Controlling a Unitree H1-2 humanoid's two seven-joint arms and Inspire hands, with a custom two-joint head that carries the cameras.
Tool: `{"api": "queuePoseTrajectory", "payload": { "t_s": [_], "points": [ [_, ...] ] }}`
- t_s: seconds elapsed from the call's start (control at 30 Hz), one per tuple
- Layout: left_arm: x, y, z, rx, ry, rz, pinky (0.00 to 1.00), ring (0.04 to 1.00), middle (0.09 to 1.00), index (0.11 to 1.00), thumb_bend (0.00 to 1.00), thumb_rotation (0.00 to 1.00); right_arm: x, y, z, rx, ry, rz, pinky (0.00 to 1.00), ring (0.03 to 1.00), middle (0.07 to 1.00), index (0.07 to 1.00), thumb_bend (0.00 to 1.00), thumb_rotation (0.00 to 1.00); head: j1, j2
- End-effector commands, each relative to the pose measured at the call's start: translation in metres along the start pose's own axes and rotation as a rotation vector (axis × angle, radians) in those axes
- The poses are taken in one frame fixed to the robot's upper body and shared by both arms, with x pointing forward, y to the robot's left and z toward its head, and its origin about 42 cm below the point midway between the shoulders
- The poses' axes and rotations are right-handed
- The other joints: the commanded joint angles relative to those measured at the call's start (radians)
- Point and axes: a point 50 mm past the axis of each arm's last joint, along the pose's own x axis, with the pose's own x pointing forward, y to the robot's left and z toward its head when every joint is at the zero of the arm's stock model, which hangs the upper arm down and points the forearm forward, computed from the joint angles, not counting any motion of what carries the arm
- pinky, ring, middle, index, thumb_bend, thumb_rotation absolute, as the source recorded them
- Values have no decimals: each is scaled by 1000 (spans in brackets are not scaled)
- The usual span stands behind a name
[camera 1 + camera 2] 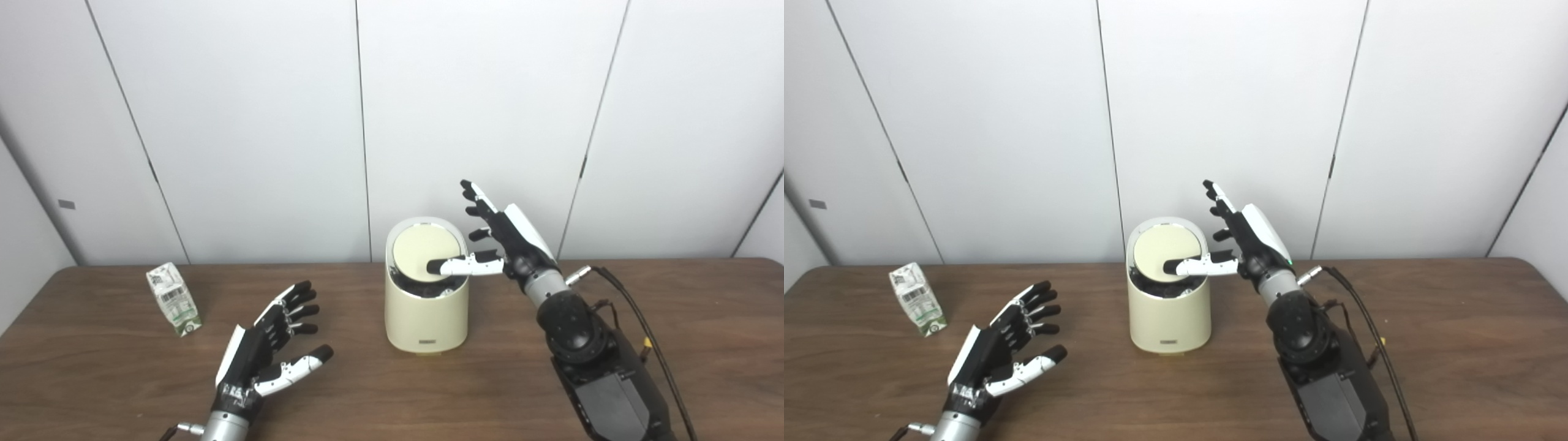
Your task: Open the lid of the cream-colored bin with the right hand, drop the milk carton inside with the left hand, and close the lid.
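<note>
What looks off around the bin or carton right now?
Only the lid of the cream bin: it sits tilted with a dark gap at its front edge, under the right hand's thumb. The milk carton stands upright on the table; nothing spilled.

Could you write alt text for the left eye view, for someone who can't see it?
A robot's right hand reaches its thumb over the tilted lid of a cream-colored bin on a wooden table. Its left hand hovers open near a milk carton standing at far left.
</note>
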Motion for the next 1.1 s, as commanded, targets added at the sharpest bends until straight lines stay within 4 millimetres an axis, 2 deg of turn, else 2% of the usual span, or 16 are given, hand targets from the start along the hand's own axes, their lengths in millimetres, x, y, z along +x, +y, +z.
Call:
{"api": "queuePoseTrajectory", "payload": {
  "t_s": [0.0,0.43,0.63,0.87,1.0,1.07],
  "points": [
    [12,-1,12,13,-72,-5,708,817,872,915,727,204,15,-15,26,-30,-88,-64,708,885,949,1000,911,362,4,1],
    [11,-4,13,-4,-69,-15,709,821,876,918,720,189,26,-11,27,-135,-65,-86,655,841,930,991,899,330,6,5],
    [11,-5,16,4,-74,-16,703,821,879,921,714,189,30,-10,28,-248,-65,-91,607,805,914,986,905,310,8,12],
    [11,-6,16,0,-75,-14,701,819,874,917,723,201,27,-7,31,-409,-80,-126,617,827,932,977,915,299,14,18],
    [11,-7,17,-4,-68,-14,692,813,868,912,739,208,25,-4,36,-534,-15,-128,653,838,951,971,885,225,16,20],
    [11,-7,17,-6,-69,-17,697,815,873,916,735,207,23,-1,37,-597,8,-112,637,819,941,949,896,182,17,21]
  ]
}}
